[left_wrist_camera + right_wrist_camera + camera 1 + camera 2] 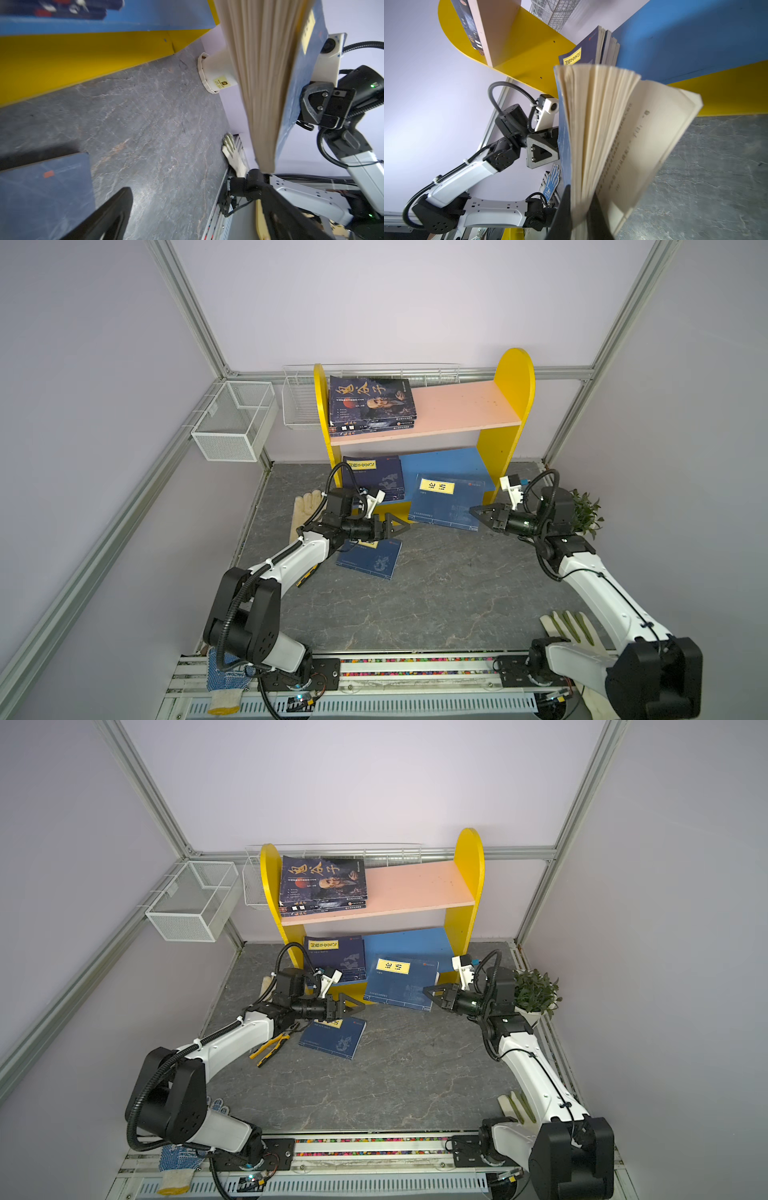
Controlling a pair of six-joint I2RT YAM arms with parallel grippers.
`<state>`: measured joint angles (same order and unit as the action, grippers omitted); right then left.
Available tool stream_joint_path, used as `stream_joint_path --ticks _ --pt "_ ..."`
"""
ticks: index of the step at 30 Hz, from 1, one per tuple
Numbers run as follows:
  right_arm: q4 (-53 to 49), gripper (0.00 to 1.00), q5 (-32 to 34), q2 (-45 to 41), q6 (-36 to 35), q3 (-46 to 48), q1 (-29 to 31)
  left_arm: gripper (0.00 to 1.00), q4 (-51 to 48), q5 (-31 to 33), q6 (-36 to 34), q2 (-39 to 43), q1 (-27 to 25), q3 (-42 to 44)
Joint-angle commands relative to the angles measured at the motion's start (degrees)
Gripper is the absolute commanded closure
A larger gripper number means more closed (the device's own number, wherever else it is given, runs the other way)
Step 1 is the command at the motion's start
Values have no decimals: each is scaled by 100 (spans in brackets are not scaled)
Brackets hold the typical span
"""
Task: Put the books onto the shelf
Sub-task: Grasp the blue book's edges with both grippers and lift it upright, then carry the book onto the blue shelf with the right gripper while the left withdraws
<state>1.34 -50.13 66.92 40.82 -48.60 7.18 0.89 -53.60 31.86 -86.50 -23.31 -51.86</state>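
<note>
Blue book (446, 506) pinched, right end effector (476, 512)

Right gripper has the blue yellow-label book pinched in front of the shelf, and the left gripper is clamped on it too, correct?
Not the left gripper: it is open, its fingers spread wide in the left wrist view. The right gripper does have the blue yellow-label book pinched in front of the shelf.

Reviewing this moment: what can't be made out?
Title of the book on the table: mostly under the left gripper, both top views.
Whether the right gripper pinches the whole held book: frame edge cuts it, right wrist view.
Book count in the lower stack: too small, top views.
</note>
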Motion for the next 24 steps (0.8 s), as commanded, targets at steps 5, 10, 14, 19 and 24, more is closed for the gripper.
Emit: stream_joint_path --ticks 5,10,14,19,24 --pt "489 93 -137 334 56 -430 593 4 1698 -686 972 15 -8 68" --pt "728 93 -82 508 145 -422 781 15 2062 -731 1250 -14 -12 96" --pt "625 93 -12 590 43 -392 860 59 2508 -718 1606 -74 -7 147" --pt "-524 59 885 604 -476 -479 833 100 2564 -590 1621 21 -11 217" --pt "-873 31 1600 598 -419 -246 647 100 2695 -396 1542 289 -8 358"
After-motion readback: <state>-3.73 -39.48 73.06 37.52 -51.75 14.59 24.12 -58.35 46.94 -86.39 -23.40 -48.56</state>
